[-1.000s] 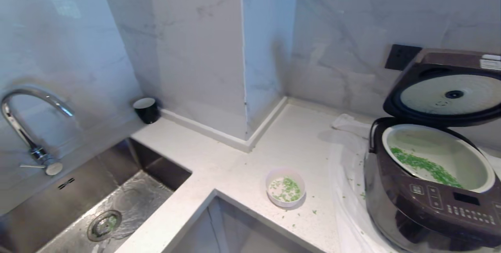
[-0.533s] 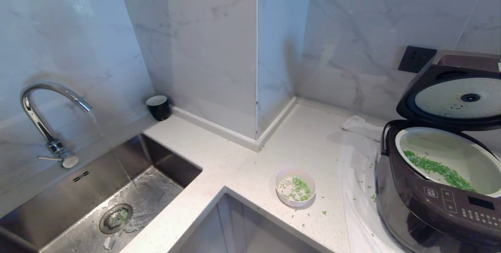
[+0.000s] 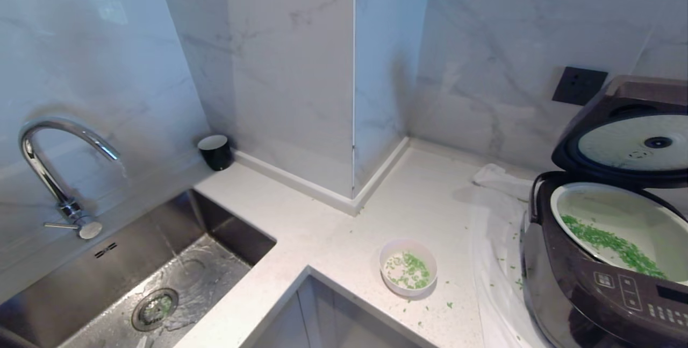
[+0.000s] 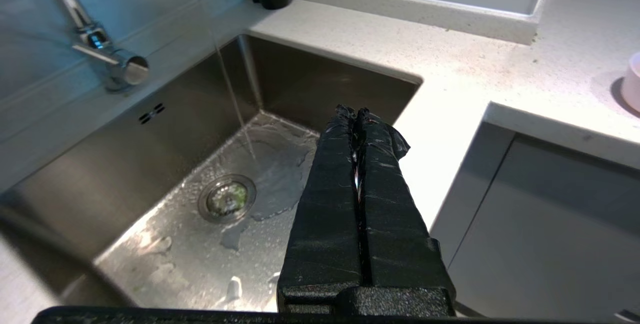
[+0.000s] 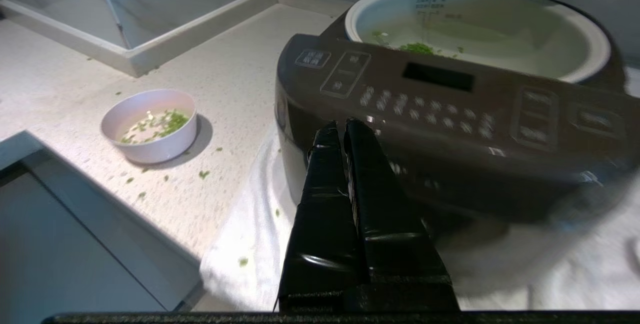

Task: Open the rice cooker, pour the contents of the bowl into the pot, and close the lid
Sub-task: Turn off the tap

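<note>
The rice cooker (image 3: 602, 272) sits with its lid (image 3: 629, 138) raised; the bowl (image 3: 408, 267) stands apart beside it, near the counter edge. Left gripper (image 4: 356, 113) and right gripper (image 5: 342, 126) are both pressed together, empty.

The boxy rice cooker (image 3: 602, 283) is dark brown-grey, its round inner pot (image 3: 618, 219) white. Bright green chopped bits (image 3: 613, 243) dot the pot and the small pale pink, white-lined bowl (image 3: 408, 268). The speckled stone worktop (image 3: 344, 229) is off-white, below grey-veined white marble wall tiles (image 3: 290, 68).
</note>
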{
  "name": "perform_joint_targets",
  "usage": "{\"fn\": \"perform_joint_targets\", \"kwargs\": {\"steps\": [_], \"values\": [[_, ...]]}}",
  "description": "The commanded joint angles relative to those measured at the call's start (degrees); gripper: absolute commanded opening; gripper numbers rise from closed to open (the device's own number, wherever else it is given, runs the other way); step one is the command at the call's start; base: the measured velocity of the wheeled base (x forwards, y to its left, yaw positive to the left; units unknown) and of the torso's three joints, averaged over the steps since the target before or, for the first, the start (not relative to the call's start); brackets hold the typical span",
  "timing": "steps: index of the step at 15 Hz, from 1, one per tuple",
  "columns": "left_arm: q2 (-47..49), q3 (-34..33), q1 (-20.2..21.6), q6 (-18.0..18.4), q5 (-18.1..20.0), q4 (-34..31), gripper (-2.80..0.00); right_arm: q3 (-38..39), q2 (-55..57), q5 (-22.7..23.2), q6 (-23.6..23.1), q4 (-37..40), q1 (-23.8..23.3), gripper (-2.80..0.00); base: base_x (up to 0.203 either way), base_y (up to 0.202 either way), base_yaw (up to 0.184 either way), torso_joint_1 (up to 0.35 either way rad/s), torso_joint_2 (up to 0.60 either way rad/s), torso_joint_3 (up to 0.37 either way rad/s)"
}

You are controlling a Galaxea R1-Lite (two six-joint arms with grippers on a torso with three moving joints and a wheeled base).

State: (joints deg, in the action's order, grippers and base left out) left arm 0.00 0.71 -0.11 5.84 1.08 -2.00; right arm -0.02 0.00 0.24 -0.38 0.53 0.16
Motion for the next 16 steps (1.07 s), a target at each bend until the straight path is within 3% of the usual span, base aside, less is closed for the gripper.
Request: {"fn": "perform_joint_targets", "kwargs": {"steps": [1, 3, 8, 10, 13, 16], "values": [[0.1, 0.0, -0.1, 0.0, -0.2, 0.0, -2.8, 0.0, 0.1, 0.0, 0.0, 0.1, 0.0, -2.8, 0.192, 0.0, 0.001, 0.017, 0.0, 0.007], [0.1, 0.0, -0.1, 0.1, 0.0, 0.0, -2.8, -0.1, 0.1, 0.0, 0.0, 0.1, -0.1, -2.8, 0.157, 0.0, 0.0, 0.014, 0.01, -0.002], [0.0, 0.7, 0.2, -0.2, -0.6, -1.9, -2.8, -0.1, 0.1, 0.0, 0.0, 0.0, -0.1, -2.8, 0.0, 0.0, 0.0, 0.0, 0.0, 0.0], [1.3, 4.4, 0.2, -0.3, -1.0, -3.3, -2.8, 0.0, 0.0, 0.0, -0.2, 0.0, -0.1, -2.8, 0.0, 0.0, 0.0, 0.0, 0.0, 0.0], [16.0, 13.8, 0.7, -4.4, -3.8, -4.3, -2.8, 0.0, 0.0, 0.0, -0.2, 0.0, 0.0, -2.8, 0.0, 0.0, 0.0, 0.0, 0.0, 0.0], [42.0, 19.7, 2.7, -8.2, -9.4, -2.8, -2.8, 0.0, 0.0, 0.0, -0.2, 0.0, -0.1, -2.8, 0.0, 0.0, 0.0, 0.0, 0.0, 0.0]]}}
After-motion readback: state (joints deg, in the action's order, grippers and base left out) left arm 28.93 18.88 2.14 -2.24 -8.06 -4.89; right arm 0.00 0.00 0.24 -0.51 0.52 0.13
